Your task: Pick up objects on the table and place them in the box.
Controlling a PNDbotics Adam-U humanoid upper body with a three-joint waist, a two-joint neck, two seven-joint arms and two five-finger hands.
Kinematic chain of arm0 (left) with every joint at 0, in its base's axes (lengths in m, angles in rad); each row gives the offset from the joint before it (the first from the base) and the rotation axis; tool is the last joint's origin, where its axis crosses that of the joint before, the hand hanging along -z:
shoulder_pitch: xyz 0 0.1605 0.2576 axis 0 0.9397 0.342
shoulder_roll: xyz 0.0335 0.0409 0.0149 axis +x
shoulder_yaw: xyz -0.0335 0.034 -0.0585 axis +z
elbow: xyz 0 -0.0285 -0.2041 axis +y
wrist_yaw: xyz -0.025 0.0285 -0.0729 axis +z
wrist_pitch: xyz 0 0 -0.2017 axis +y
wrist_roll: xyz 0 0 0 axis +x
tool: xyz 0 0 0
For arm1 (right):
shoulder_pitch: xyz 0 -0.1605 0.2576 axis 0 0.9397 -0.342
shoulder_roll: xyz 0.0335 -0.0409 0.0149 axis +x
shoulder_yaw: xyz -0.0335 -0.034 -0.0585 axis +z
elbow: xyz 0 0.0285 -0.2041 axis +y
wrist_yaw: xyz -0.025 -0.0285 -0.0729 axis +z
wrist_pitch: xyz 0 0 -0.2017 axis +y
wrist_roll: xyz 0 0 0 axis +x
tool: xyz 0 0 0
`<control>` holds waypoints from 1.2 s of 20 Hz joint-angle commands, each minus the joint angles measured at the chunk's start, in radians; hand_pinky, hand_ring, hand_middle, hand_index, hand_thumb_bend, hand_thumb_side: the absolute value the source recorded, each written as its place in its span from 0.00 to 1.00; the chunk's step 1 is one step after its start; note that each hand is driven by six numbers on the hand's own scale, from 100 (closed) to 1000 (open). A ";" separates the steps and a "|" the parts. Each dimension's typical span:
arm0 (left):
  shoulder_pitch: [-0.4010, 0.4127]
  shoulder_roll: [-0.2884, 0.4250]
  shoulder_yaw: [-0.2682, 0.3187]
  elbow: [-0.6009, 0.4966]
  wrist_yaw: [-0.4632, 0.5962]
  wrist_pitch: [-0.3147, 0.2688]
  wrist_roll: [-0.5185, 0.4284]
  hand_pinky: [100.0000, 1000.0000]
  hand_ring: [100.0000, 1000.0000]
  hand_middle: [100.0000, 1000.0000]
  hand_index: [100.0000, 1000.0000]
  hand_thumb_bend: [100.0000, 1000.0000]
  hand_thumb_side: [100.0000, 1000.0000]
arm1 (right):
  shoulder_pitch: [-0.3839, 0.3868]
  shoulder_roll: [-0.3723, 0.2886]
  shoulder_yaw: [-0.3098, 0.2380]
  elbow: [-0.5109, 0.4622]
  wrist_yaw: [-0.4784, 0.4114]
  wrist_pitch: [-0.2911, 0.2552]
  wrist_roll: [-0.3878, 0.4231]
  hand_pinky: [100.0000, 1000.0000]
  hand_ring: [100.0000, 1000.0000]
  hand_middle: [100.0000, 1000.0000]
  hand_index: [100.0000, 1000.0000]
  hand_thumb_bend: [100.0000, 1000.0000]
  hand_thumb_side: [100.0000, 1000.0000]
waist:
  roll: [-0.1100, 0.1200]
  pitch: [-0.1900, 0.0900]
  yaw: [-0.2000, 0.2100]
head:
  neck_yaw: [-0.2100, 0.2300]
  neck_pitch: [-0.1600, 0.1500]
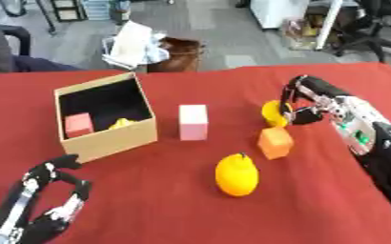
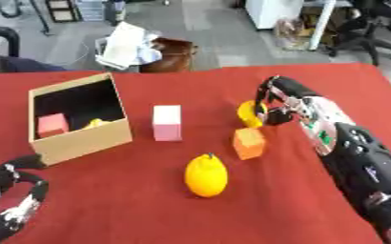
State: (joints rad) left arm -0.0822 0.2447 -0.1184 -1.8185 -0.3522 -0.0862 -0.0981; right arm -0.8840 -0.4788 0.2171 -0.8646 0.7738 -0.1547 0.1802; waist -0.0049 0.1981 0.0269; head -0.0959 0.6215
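An open cardboard box (image 1: 107, 138) stands at the left of the red table, with a pink cube (image 1: 78, 124) and a small yellow thing (image 1: 121, 123) inside it. On the cloth lie a pale pink block (image 1: 193, 122), an orange cube (image 1: 275, 142), and a yellow-orange lemon-shaped fruit (image 1: 236, 175). My right hand (image 1: 303, 102) has its fingers curled round a small yellow object (image 1: 272, 114) just above the orange cube. My left hand (image 1: 48, 200) hovers open at the lower left, fingers level, holding nothing.
The red cloth (image 1: 165, 209) covers the whole table. Beyond the far edge are a brown bag (image 1: 180, 54), white papers (image 1: 132, 43) and office chairs (image 1: 374, 28) on the floor. A person's dark sleeve (image 1: 15, 59) shows at the far left.
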 commanded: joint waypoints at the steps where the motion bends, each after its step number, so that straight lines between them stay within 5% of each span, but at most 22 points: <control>1: -0.010 0.007 0.002 -0.017 0.006 -0.002 -0.002 0.76 0.57 0.65 0.84 0.26 0.57 | -0.025 -0.014 0.001 -0.018 -0.005 -0.002 0.011 0.69 0.61 0.57 0.53 0.00 0.00 | 0.007 -0.013 0.001 | -0.005 -0.014; 3: -0.010 0.007 0.002 -0.017 0.006 -0.002 -0.002 0.76 0.57 0.65 0.84 0.26 0.57 | -0.024 -0.012 0.003 -0.006 -0.002 -0.003 0.037 0.73 0.67 0.66 0.83 0.00 0.28 | 0.007 -0.013 0.002 | -0.006 -0.015; 4: -0.010 0.007 0.002 -0.017 0.006 -0.002 -0.002 0.76 0.57 0.65 0.84 0.26 0.57 | -0.023 -0.011 0.005 0.004 0.003 -0.002 0.052 0.74 0.70 0.71 0.89 0.00 0.39 | 0.007 -0.013 0.002 | -0.007 -0.016; 6: -0.010 0.007 0.003 -0.017 0.006 -0.002 -0.002 0.76 0.57 0.65 0.84 0.26 0.57 | -0.021 -0.011 0.006 0.024 0.020 0.001 0.086 0.79 0.76 0.81 0.94 0.04 0.56 | 0.007 -0.012 0.001 | -0.008 -0.016; 10: -0.010 0.007 0.002 -0.017 0.006 -0.002 -0.002 0.76 0.57 0.65 0.84 0.26 0.58 | -0.022 -0.003 -0.001 0.067 0.073 0.007 0.154 0.82 0.79 0.83 0.95 0.08 0.60 | 0.009 -0.011 -0.001 | -0.010 -0.016; 17: -0.009 0.007 0.002 -0.018 0.007 -0.002 -0.003 0.76 0.57 0.65 0.84 0.26 0.58 | -0.028 0.008 -0.024 0.071 0.127 0.008 0.133 0.76 0.69 0.62 0.73 0.02 0.34 | 0.013 -0.011 -0.003 | -0.013 -0.015; 18: -0.009 0.007 0.002 -0.017 0.007 -0.002 -0.003 0.76 0.57 0.65 0.84 0.26 0.58 | -0.033 0.008 -0.030 0.061 0.125 0.009 0.116 0.70 0.59 0.45 0.53 0.00 0.17 | 0.013 -0.012 -0.004 | -0.014 -0.015; 19: -0.008 0.006 0.002 -0.017 0.007 -0.002 -0.003 0.76 0.57 0.65 0.84 0.26 0.58 | -0.035 0.007 -0.035 0.044 0.123 0.013 0.098 0.70 0.59 0.45 0.53 0.00 0.17 | 0.013 -0.012 -0.005 | -0.014 -0.015; 20: -0.008 0.006 0.002 -0.017 0.007 -0.002 -0.004 0.76 0.57 0.65 0.84 0.26 0.58 | -0.038 0.007 -0.038 0.027 0.119 0.018 0.079 0.66 0.53 0.37 0.42 0.00 0.07 | 0.014 -0.013 -0.005 | -0.015 -0.015; 24: -0.007 0.006 0.002 -0.017 0.008 -0.002 -0.004 0.76 0.57 0.65 0.84 0.26 0.58 | -0.057 0.008 -0.039 -0.028 0.094 0.040 0.002 0.62 0.48 0.32 0.34 0.00 0.00 | 0.013 -0.014 -0.005 | -0.015 -0.014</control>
State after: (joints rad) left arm -0.0822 0.2446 -0.1186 -1.8185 -0.3514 -0.0864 -0.0989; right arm -0.9123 -0.4541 0.1854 -0.8566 0.8778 -0.1205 0.2069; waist -0.0049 0.1980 0.0217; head -0.1083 0.6147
